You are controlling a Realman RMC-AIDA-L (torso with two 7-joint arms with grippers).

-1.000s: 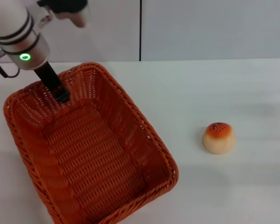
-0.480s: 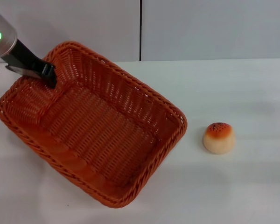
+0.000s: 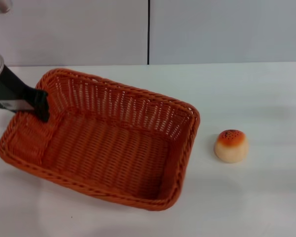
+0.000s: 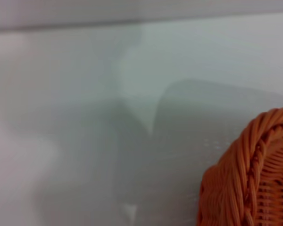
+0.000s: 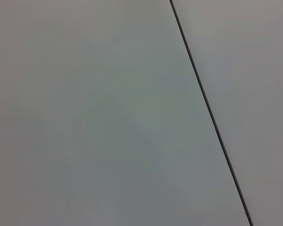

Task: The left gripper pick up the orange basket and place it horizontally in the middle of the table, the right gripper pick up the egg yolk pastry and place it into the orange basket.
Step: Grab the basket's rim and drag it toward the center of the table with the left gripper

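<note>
The orange basket (image 3: 108, 148) lies nearly horizontal on the white table (image 3: 246, 197), left of centre, empty inside. My left gripper (image 3: 39, 109) comes in from the left edge and is shut on the basket's rim at its far left corner. A corner of that braided rim (image 4: 254, 174) also fills one side of the left wrist view. The egg yolk pastry (image 3: 231, 145) sits on the table to the right of the basket, a short gap apart. My right gripper is out of view; its wrist view shows only a grey wall with a dark seam.
A grey wall with a vertical dark seam (image 3: 148, 32) stands behind the table's back edge. Bare tabletop lies right of and in front of the pastry.
My left gripper has swung the basket counterclockwise, from standing lengthwise toward me to lying almost crosswise. The arm has drawn back to the left. The pastry has stayed put.
</note>
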